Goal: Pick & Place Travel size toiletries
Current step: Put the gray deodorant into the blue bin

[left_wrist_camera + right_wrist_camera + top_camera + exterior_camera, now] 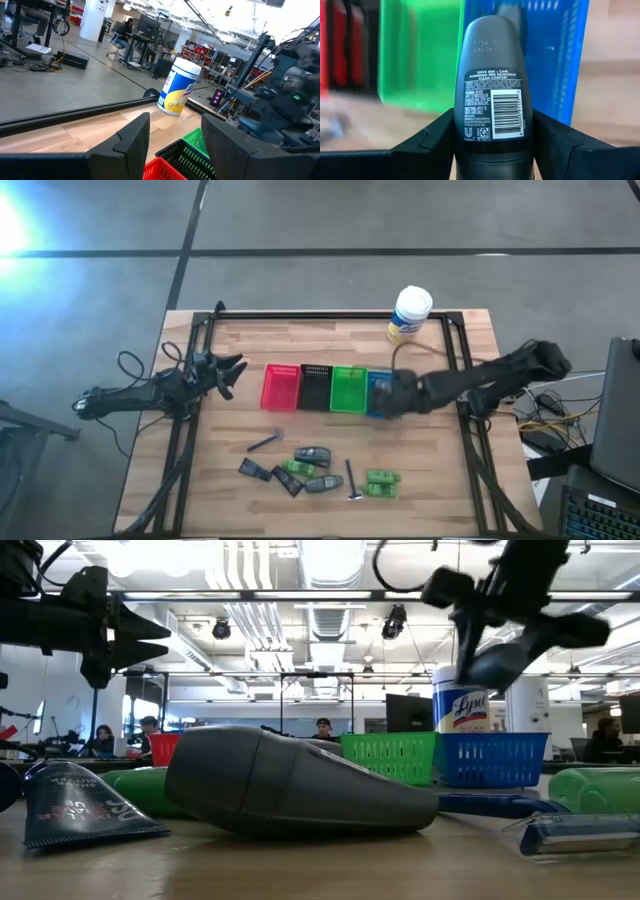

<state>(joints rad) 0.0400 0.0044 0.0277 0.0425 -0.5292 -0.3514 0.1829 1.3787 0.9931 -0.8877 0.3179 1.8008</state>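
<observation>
Four trays point(316, 388); one white canister point(409, 314); four grey bottles point(312, 454), one held; two hands point(232, 373).

Both arms are dark and jointed, the left arm point(140, 395) trailing looped black cables.

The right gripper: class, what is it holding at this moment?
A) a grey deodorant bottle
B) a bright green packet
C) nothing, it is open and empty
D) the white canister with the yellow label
A: in the right wrist view the grey deodorant bottle sits clamped between the right gripper's two dark fingers, with the blue tray behind it; the white canister stands apart at the table's far edge.
</observation>
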